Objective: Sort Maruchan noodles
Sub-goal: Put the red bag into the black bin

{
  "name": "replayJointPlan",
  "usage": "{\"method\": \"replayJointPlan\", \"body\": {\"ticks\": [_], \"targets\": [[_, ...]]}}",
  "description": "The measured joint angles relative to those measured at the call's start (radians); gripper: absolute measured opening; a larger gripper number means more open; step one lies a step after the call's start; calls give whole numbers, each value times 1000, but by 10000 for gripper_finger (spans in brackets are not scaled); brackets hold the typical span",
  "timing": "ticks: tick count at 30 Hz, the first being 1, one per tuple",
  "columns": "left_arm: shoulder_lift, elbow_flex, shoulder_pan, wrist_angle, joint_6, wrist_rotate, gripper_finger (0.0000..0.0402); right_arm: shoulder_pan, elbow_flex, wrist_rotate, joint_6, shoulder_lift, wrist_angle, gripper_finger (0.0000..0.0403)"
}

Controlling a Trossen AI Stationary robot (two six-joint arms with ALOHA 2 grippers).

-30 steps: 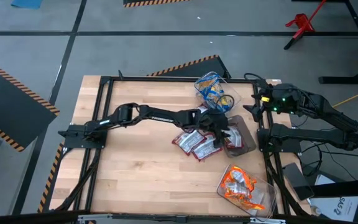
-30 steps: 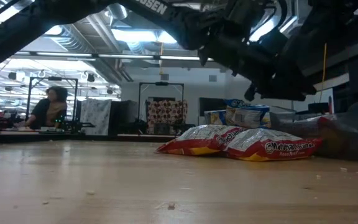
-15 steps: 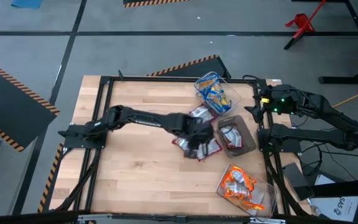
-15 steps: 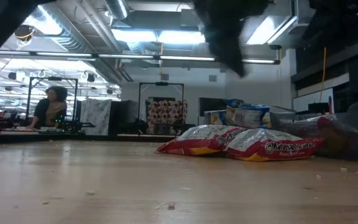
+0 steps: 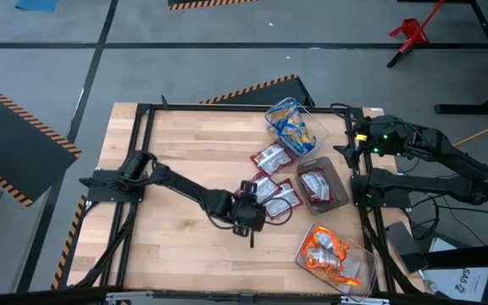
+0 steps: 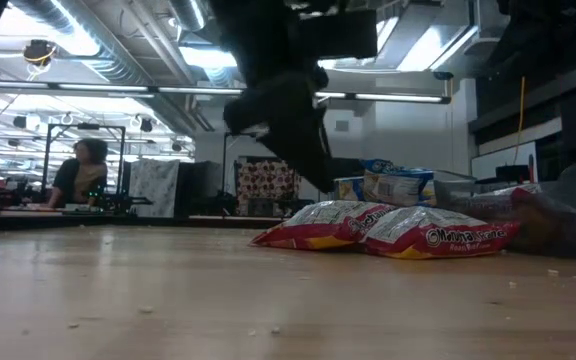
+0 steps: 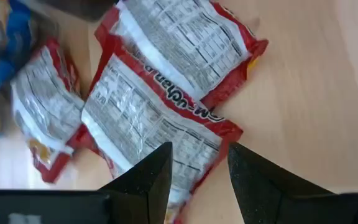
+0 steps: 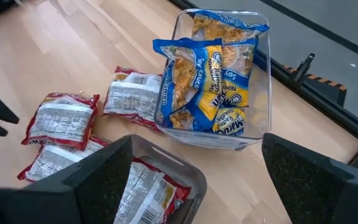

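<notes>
Left gripper (image 5: 251,222): fingers apart, empty, over loose red packets (image 5: 271,196) mid-table. Clear tub (image 5: 313,125): blue packets (image 5: 291,121). Grey tub (image 5: 340,185): red packet (image 5: 316,184). Clear tub (image 5: 364,254): orange packets (image 5: 326,252). Right gripper (image 5: 346,146): wide open, table's right edge.

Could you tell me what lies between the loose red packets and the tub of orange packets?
Only bare wood, in the high view: nothing lies between the red packets and the orange tub.

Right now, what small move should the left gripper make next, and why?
Probably lower the left gripper onto the nearest red packet and close. Its fingers are open with nothing between them, just above that packet on the table, and the dark tub already holds one red packet.
</notes>
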Motion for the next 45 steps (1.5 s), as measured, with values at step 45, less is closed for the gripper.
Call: {"method": "replayJointPlan", "body": {"ticks": [45], "targets": [[2, -64, 10, 313, 43, 263, 173, 0, 0, -53, -49, 2, 5, 344]]}}
